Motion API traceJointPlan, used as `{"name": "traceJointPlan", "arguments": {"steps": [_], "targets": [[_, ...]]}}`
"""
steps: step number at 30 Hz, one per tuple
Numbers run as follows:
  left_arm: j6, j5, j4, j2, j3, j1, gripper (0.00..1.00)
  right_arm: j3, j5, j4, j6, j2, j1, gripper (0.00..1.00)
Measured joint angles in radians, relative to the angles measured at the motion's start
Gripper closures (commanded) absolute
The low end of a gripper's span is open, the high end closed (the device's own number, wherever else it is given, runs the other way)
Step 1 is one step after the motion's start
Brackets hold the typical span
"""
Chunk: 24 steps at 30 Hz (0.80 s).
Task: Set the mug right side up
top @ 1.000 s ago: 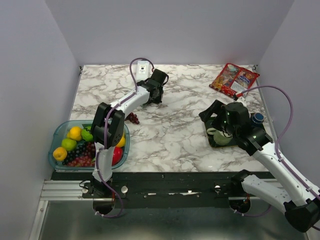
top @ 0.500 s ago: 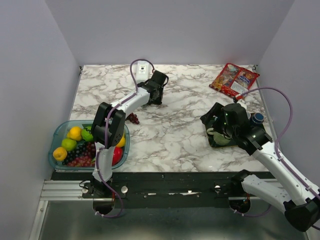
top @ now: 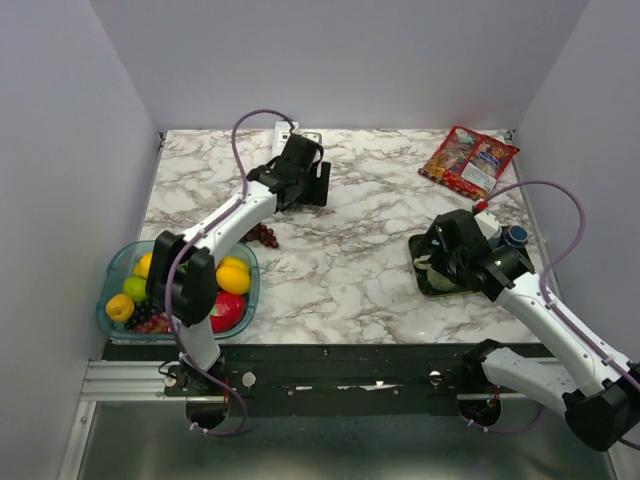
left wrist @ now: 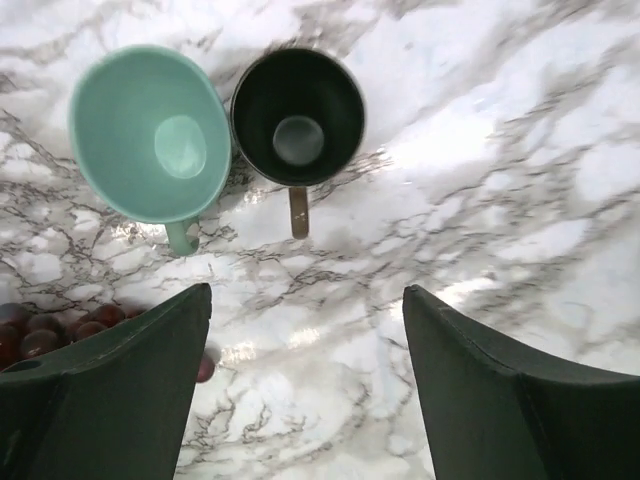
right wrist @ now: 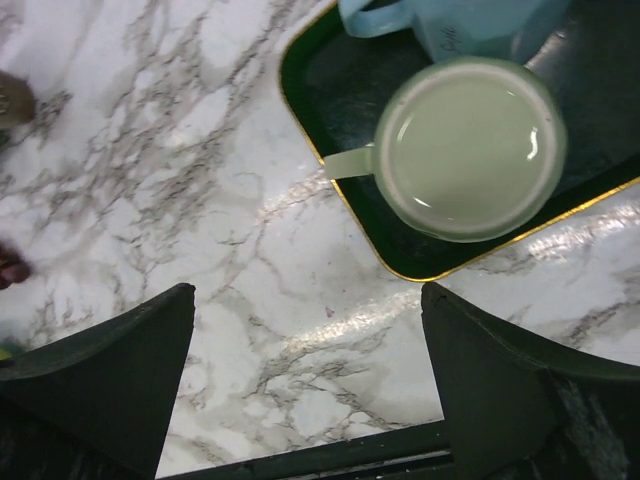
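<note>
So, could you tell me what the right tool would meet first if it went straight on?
Probably the bare marble table beside the tray's corner, not the upside-down mug; depth is unclear, so the open right tool might touch the tray's rim.

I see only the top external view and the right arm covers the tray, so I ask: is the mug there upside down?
Observer: The right wrist view shows the flat base of the pale green mug, so it seems upside down on the dark tray.
Operator: Does the right gripper hold it?
Observer: No, it is open, and the mug is not between its jaws.
Operator: What is under the left gripper?
Observer: Two upright mugs, a mint mug and a dark mug, side by side.
</note>
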Motion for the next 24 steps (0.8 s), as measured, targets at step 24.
{"name": "traceJointPlan", "arguments": {"steps": [24], "targets": [[0.039,0.461,0.204,-0.295,-0.193,-0.047,0.03,0.179,0.079,-0.344,0.864,0.296,0.000,0.04]]}}
